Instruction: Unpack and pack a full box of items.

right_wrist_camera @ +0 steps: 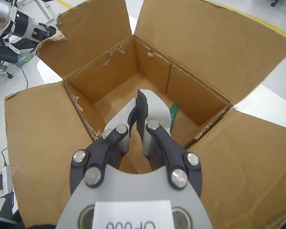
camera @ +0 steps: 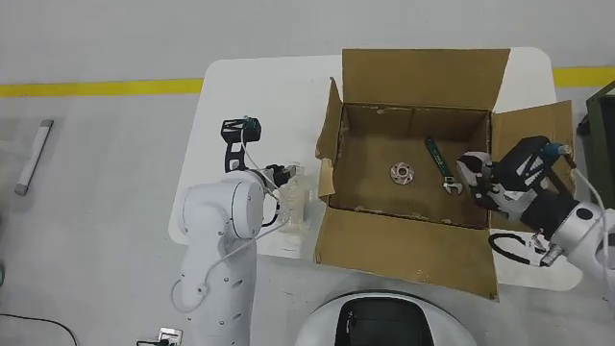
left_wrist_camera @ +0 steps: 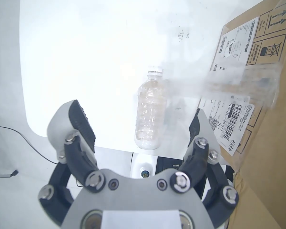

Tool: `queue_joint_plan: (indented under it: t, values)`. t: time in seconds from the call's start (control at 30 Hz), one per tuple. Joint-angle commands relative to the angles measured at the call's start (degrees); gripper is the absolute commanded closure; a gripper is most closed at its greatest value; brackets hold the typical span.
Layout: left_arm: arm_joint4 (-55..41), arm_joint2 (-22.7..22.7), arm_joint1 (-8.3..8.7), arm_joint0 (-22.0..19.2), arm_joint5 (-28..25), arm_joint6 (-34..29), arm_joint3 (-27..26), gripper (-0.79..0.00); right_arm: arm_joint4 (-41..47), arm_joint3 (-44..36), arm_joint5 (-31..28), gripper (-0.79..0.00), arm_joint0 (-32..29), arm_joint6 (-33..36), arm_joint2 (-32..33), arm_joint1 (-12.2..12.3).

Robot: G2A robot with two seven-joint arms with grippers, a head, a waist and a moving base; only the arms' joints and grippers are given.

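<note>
Left gripper [left_wrist_camera: 138, 110]: jaws spread wide, holding and touching nothing. A clear plastic bottle [left_wrist_camera: 149, 110] sits ahead of the gap, on the white table [left_wrist_camera: 85, 36], near its edge and just beside the cardboard box [left_wrist_camera: 264, 120]. Right gripper [right_wrist_camera: 141, 106]: jaws pressed together, empty, over the box mouth, above a green-handled wrench [right_wrist_camera: 172, 114] and a round metal fitting [camera: 402, 171] on the box floor. Hazards, as judged: a finger nudging the light bottle could send it off the edge, the box-side finger could snag cardboard, and the wrench lies flat near a wall, leaving little room.
</note>
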Motion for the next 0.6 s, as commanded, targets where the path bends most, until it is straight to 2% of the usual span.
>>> queue_joint_plan:
  t: [0.0,0.13,0.33,0.43,0.57]
  values:
    - [0.0,0.0,0.0,0.0,0.0,0.0,0.0,-0.785,-2.0,0.0,1.8,0.0,1.0,1.0,-1.2,0.1]
    - [0.0,0.0,0.0,0.0,0.0,0.0,0.0,-0.785,-7.9,0.0,6.7,0.0,5.3,7.7,-5.9,0.3]
    - [0.0,0.0,0.0,0.0,0.0,0.0,0.0,-0.785,-16.4,3.7,15.9,0.0,15.4,22.0,-17.3,0.0]
    - [0.0,0.0,0.0,0.0,0.0,0.0,0.0,-0.785,-18.1,7.1,19.1,0.0,18.7,23.6,-21.8,-0.4]
    - [0.0,0.0,0.0,0.0,0.0,0.0,0.0,-0.785,-18.1,7.1,19.1,0.0,18.7,23.6,-21.8,-0.4]
